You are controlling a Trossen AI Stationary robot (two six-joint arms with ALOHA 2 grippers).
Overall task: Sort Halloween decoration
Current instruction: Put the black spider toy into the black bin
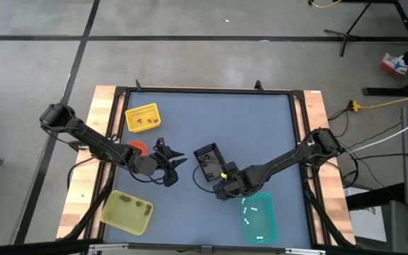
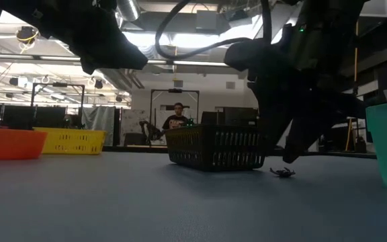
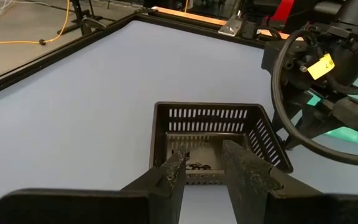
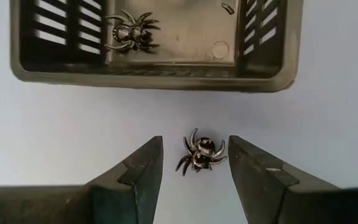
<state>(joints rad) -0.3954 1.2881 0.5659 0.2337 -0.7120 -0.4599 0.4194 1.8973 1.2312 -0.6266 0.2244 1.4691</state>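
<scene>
Right gripper [image 4: 194, 165] hovers low over the grey table [image 1: 246, 127], its jaws apart on either side of a small dark plastic spider [image 4: 199, 153] without touching it, just beside the black slotted plastic tray [image 4: 154, 78], where another spider [image 4: 129, 32] lies. Left gripper [image 3: 204, 180] waits nearby, part-open and empty.

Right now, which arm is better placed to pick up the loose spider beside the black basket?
Right: its fingers are open on either side of the spider. The left gripper faces the basket.
</scene>
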